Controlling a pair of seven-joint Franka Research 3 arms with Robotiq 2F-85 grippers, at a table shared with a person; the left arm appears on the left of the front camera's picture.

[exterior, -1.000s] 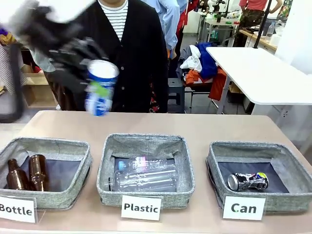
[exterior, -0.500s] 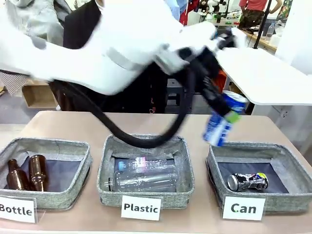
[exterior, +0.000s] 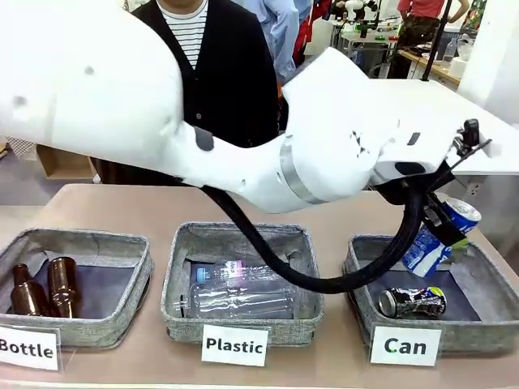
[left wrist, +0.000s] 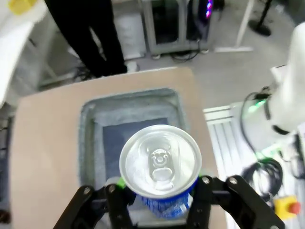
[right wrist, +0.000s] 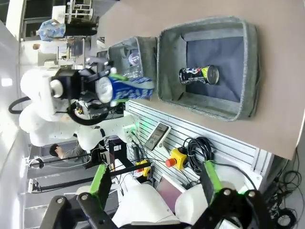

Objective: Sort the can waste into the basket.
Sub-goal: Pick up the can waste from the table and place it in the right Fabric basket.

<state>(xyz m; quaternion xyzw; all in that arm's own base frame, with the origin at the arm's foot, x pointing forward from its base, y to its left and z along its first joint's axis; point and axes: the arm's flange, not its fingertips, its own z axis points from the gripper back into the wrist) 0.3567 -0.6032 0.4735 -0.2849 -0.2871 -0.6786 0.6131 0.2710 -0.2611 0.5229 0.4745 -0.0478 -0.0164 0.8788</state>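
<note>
My left gripper [exterior: 443,232] is shut on a blue and white can [exterior: 423,248], holding it tilted above the right side of the grey basket [exterior: 480,334] labelled "Can". In the left wrist view the can's silver top [left wrist: 160,161] sits between the black fingers [left wrist: 118,206], with the basket's rim [left wrist: 86,125] below it. A black can with silver and green print [exterior: 412,301] lies on the basket's dark base. The right wrist view shows my right gripper [right wrist: 155,183] open and empty, high off the table, looking down on the basket [right wrist: 248,71], the black can [right wrist: 199,75] and the held can [right wrist: 127,88].
The "Plastic" basket [exterior: 243,239] in the middle holds clear bottles. The "Bottle" basket [exterior: 81,241] at the left holds brown glass bottles. A person in a dark cardigan [exterior: 227,73] stands at the far edge. My left arm [exterior: 243,154] spans the table above the baskets.
My left arm has swung from the far left across the table to the right, carrying the blue and white can down over the "Can" basket.
</note>
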